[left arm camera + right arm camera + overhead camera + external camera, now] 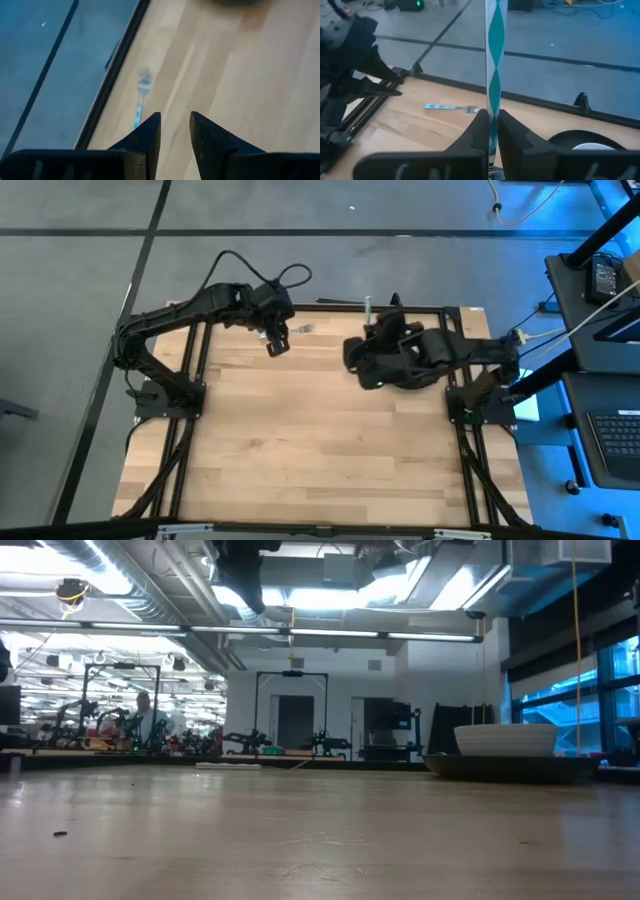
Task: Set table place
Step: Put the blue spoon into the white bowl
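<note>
My right gripper (492, 131) is above the far right of the table (300, 440), shut on a spoon (495, 55) with a teal-and-white handle. The spoon's bowl end is hidden below the fingers. A fork (142, 92) with the same kind of handle lies flat near the table's far edge. My left gripper (175, 127) hovers open just short of the fork, with nothing between its fingers. The black plate (510, 767), with the white bowl (505, 738) standing on it, rests on the table under my right arm. My right gripper pinches the spoon's handle (493, 107) between its two fingers, which lie across the handle. The long free end of the handle (368, 304) sticks out past the fingers. The spoon is lifted clear of the table. Its lower end is hidden by the fingers.
Black frame rails (330, 306) run along the table's far edge, close to the fork. The near half of the table (300, 830) is bare wood. Beyond the table are a grey floor and a desk with a laptop (620, 430) on the right.
</note>
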Motion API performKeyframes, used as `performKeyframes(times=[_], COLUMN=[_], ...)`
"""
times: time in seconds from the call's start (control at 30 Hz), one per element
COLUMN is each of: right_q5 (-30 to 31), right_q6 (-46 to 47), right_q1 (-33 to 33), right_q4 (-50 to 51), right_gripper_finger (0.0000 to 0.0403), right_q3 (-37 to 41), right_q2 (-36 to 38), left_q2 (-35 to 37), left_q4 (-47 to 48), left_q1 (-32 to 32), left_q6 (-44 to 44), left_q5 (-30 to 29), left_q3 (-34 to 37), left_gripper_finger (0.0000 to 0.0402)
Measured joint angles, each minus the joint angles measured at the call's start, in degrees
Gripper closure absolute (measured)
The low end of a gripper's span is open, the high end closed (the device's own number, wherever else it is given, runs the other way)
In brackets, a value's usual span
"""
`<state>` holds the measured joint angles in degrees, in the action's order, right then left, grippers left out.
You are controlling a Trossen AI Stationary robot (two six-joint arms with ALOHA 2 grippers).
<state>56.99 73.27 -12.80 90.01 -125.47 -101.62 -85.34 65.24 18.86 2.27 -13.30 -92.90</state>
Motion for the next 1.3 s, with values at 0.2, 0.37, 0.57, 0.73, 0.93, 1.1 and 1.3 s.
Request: performKeyframes(times=[0.2, 0.37, 0.57, 0.73, 0.93, 1.1, 1.3], right_q5=[-1.7, -2.8, -2.1, 1.3, -0.5, 1.6, -0.1], right_q6=[3.4, 8.0, 10.9, 14.9, 18.2, 18.2, 18.0], right_q1=[2.1, 3.7, 6.3, 9.3, 13.0, 15.8, 19.6], right_q4=[0.0, 0.2, 0.1, -0.1, -1.9, -4.8, -18.4], right_gripper_finger=[0.0381, 0.0381, 0.0381, 0.0381, 0.0381, 0.0381, 0.0381], right_q3=[11.7, 23.4, 32.8, 40.4, 51.5, 58.2, 67.1], right_q2=[7.0, 13.0, 17.9, 19.4, 19.4, 19.4, 19.4], left_q2=[0.0, 0.0, 0.0, 0.0, 0.0, 0.0, 0.0], left_q4=[0.6, 0.4, -1.2, -2.0, -2.0, -2.0, -2.0], left_q1=[1.5, 2.5, 3.4, 3.5, 3.5, 3.5, 3.5], left_q6=[0.0, 0.0, 0.0, 0.0, -0.1, -0.1, -0.1], left_q5=[0.8, 0.8, 0.9, 1.0, 1.0, 1.0, 1.0], left_q3=[0.0, 0.0, 0.0, 0.0, 0.0, 0.0, 0.0], left_gripper_finger=[0.0304, 0.0304, 0.0304, 0.0304, 0.0304, 0.0304, 0.0304])
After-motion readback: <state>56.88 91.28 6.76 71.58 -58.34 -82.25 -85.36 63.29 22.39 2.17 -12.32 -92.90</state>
